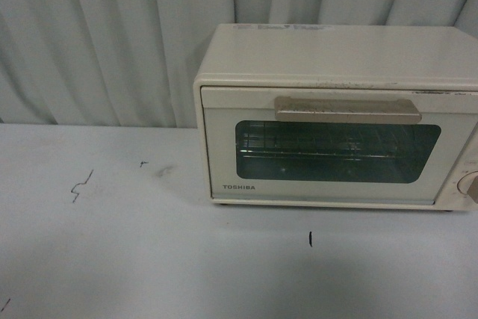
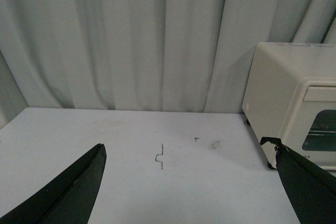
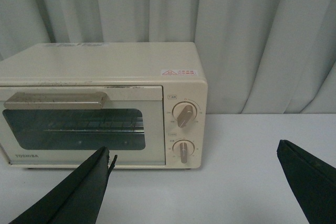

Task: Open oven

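From the front view, I see the oven [image 1: 328, 57] on the right half of the desk [image 1: 112, 244], back near the far edge against the curtain [image 1: 112, 35]. Its door [image 1: 220, 155] is shut. The beige handle [image 1: 346, 110] runs level across the top of the door, parallel to the desk's far edge. Neither arm shows here.

In the left wrist view, the left gripper [image 2: 185, 145] is spread wide and empty over bare desk. Only the oven's [image 2: 278, 93] end wall and a sliver of its door show at the side of the frame, so this arm is not lined up with the front.

In the right wrist view, the right gripper [image 3: 192, 148] is also wide open and holds nothing. It faces the oven's [image 3: 105, 61] front squarely from a little way off. The two knobs [image 3: 184, 115] sit straight ahead, and the handle [image 3: 55, 99] lies further along the door.

I judge the right arm the nearer one. It would need to shift sideways along the front until it is centred on the bar.
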Robot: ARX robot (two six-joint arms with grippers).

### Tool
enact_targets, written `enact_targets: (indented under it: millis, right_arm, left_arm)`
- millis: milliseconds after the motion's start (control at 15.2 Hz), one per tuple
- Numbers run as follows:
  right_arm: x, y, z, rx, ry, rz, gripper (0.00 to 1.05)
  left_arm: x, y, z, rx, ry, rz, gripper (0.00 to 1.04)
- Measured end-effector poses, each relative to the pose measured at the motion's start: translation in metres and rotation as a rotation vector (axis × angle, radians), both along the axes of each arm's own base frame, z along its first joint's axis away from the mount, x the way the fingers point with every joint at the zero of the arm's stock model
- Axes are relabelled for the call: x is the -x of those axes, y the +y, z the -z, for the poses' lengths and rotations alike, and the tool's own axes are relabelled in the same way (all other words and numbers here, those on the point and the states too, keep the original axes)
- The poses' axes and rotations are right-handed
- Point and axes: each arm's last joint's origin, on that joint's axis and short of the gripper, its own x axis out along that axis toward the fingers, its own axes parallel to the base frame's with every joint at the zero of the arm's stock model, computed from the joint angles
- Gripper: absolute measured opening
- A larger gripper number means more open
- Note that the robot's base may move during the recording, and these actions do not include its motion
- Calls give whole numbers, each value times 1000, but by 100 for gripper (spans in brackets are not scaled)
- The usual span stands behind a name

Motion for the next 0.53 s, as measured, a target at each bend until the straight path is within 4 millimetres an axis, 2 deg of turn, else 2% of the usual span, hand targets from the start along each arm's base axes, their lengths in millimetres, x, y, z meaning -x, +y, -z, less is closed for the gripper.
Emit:
enact_targets:
  millis: [528]
  right_arm:
    - [0, 0, 0, 0, 0, 0, 98]
  left_arm:
    - [0, 0, 0, 0, 1, 0, 98]
